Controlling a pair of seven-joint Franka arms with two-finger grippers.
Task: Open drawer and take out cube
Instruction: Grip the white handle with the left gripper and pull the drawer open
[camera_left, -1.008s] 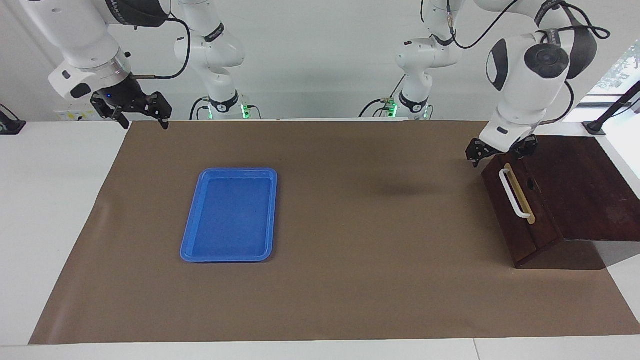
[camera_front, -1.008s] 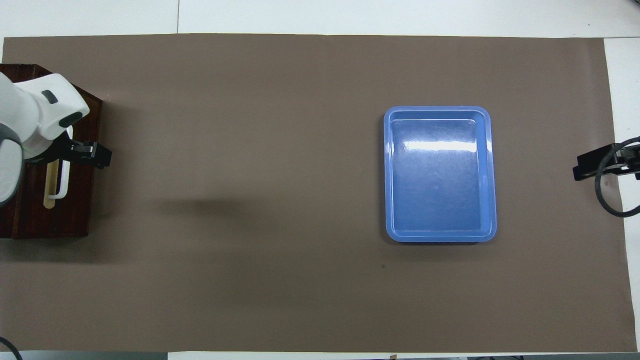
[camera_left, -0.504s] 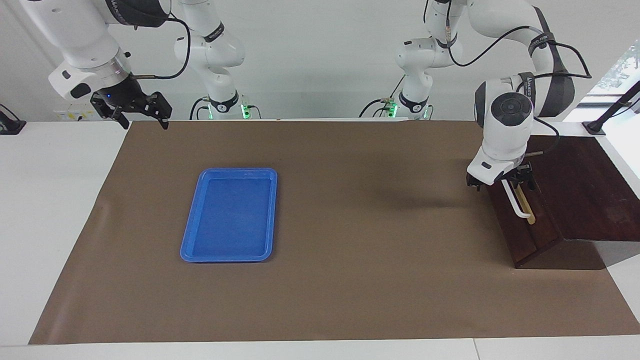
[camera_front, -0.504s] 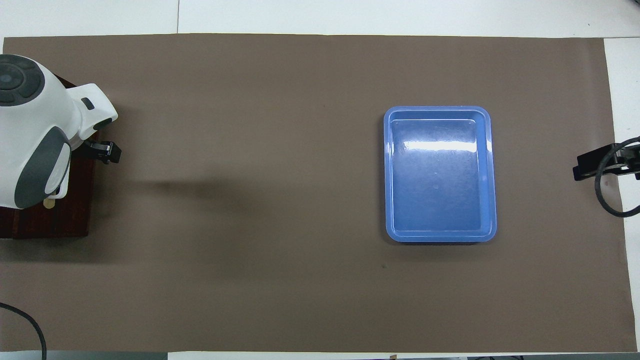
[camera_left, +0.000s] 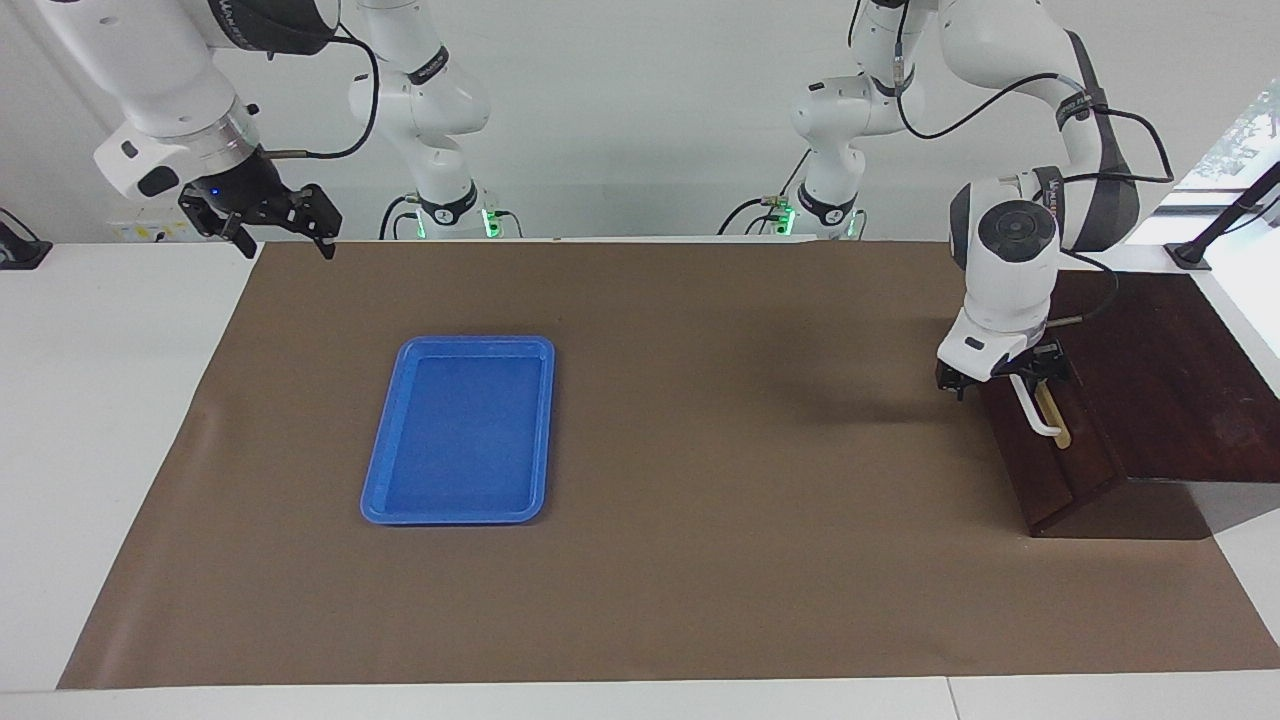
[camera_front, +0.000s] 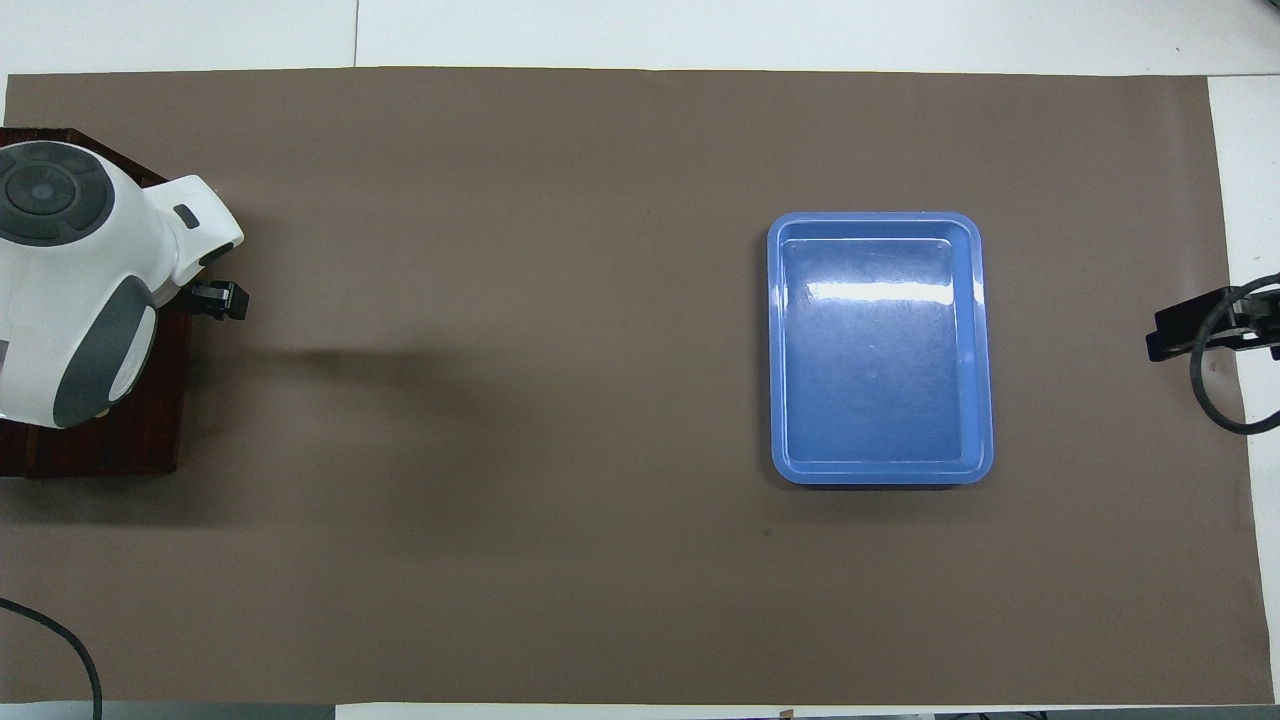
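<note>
The left claw (camera_left: 1003, 379) is down at the drawer (camera_left: 1045, 455), its fingers spread to either side of the upper end of the white bar handle (camera_left: 1037, 415) and not clenched on it (whether a finger touches the bar cannot be told). The drawer front is flush with its dark wooden box (camera_left: 1150, 380), so it is closed, and the cube is not visible anywhere. The box sits at the left arm's end of the tabletop (camera_left: 90, 380), on the brown mat (camera_left: 720, 560). Out toward the right arm's end lies a blue tray (camera_left: 460, 430), well apart from the box. The right claw (camera_left: 283, 240) waits with fingers released and holding nothing, raised over the middle of the mat's edge at the right arm's end.
</note>
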